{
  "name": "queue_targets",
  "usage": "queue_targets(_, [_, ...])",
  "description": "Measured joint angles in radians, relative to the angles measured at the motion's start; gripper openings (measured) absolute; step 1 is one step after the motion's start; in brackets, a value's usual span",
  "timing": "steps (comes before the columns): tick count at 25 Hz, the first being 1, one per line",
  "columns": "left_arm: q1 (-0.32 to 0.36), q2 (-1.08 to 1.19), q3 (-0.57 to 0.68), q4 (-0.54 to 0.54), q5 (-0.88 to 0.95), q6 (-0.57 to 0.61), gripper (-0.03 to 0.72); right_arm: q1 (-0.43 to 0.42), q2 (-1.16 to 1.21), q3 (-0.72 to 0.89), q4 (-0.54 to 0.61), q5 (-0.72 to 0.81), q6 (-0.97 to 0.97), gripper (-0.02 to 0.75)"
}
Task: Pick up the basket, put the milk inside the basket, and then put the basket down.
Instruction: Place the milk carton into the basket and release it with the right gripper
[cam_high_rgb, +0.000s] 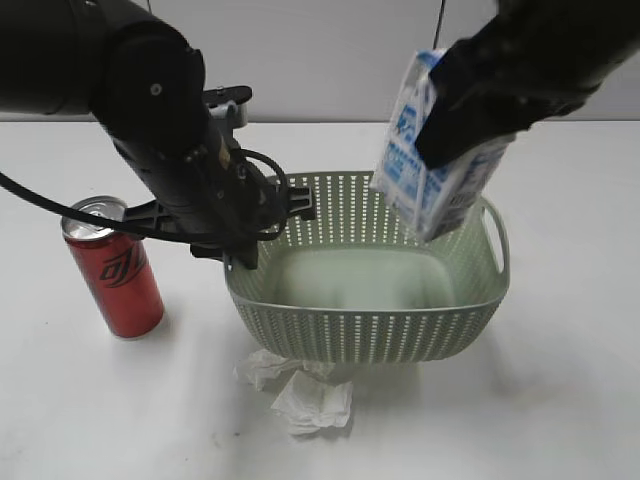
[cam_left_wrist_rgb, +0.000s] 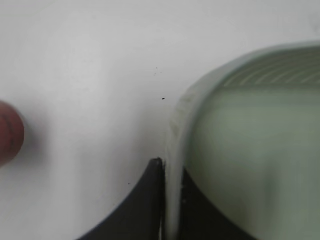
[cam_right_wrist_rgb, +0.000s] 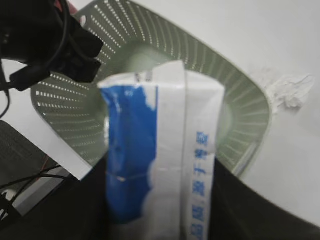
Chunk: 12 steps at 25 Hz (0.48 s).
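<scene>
Much of both arms is cut off by the frame edges, and the right gripper is a dark mass whose fingers cannot be made out singly in the exterior view; in the right wrist view they show only as dark, blurred shapes either side of the milk, clamped on it. The left gripper is partly hidden behind its own wrist and cables, but the left wrist view shows its two dark fingers closed on the basket's rim, one outside the wall and one inside. That view is soft — the basket's inside is a pale green blur, and the can is only a red smudge at the left edge. The basket is pale sage green, rectangular with rounded corners, rows of small holes in its walls and a cut-out handle showing at its right end; whether it rests on the table or is raised cannot be told for certain. The milk is a white carton with blue printing, held tilted above the basket's right rear part, its lower end near the rim and not inside. Its top is partly hidden by the gripper. The red can stands upright left of the basket, apart from it. Crumpled white paper lies at the basket's front, partly tucked under it.
</scene>
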Motion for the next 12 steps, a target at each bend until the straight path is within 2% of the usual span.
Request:
queue_targets(6, [0.009, 0.0, 0.0, 0.007, -0.001, 0.0, 0.008, 0.009, 0.163, 0.001, -0.021, -0.031, 0.009, 0.3])
queue_targets(12, [0.044, 0.0, 0.0, 0.007, 0.0, -0.009, 0.008, 0.01, 0.176, 0.074, -0.027, -0.179, 0.011, 0.3])
